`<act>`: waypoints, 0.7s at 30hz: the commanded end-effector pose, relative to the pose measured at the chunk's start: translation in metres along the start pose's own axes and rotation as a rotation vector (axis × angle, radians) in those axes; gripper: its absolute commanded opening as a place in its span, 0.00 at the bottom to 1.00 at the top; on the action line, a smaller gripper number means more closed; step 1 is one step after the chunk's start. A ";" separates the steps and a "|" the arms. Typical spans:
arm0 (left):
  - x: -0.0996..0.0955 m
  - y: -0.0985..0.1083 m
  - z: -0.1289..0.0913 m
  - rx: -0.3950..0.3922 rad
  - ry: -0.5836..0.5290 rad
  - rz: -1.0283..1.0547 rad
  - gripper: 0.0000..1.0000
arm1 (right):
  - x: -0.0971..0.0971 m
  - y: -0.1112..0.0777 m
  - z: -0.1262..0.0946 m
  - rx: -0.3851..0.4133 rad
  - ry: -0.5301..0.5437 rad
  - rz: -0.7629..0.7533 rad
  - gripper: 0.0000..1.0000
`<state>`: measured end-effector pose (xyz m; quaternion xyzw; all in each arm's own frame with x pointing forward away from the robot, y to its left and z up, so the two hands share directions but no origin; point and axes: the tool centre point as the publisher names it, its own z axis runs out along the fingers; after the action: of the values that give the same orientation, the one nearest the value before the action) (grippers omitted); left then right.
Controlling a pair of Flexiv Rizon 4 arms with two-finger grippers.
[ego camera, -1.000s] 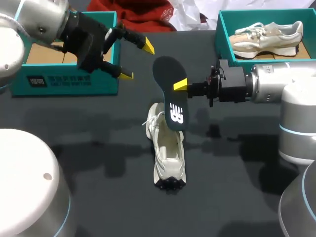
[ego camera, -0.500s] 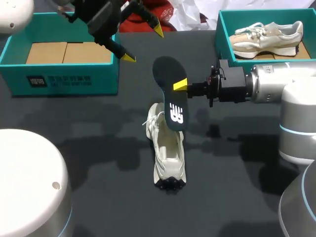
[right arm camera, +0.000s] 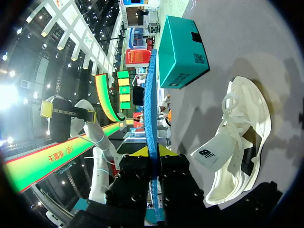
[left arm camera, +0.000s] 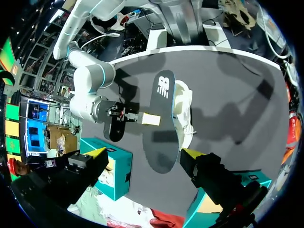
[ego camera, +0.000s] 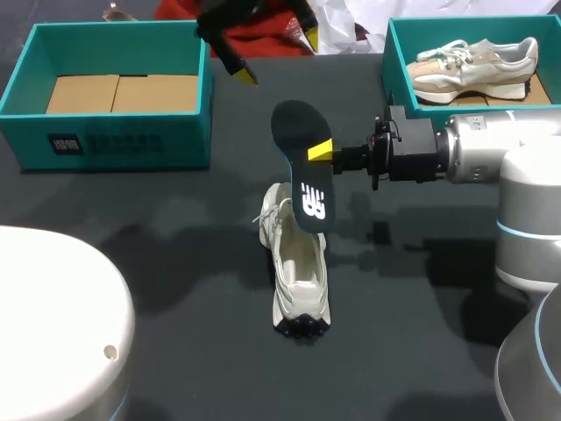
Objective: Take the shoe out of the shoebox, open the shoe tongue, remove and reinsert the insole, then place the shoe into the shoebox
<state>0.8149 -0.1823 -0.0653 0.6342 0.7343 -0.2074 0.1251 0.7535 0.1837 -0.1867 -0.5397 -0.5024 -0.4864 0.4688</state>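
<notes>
Right tool (ego camera: 323,151) is clamped on the edge of the dark insole (ego camera: 302,171), holding it tilted just above the white shoe (ego camera: 298,272). The shoe sits upright mid-surface (ego camera: 175,263), outside the teal shoebox (ego camera: 105,145). Left tool (ego camera: 279,58) is raised near the far edge, fingers spread apart.

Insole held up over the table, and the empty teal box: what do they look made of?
The insole: probably foam with a fabric face. It is thin, with a matte dark side bearing a white logo, and looks blue along its edge in the right wrist view. The teal box: likely cardboard, with matte printed walls and a plain brown board floor inside.
</notes>
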 end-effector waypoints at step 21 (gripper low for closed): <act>-0.023 0.007 0.020 -0.016 0.587 0.026 1.00 | 0.000 -0.001 0.001 -0.003 -0.002 0.000 0.00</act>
<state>0.8212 -0.2058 -0.0742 0.6732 0.7364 -0.0633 -0.0219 0.7533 0.1835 -0.1864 -0.5399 -0.5026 -0.4863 0.4685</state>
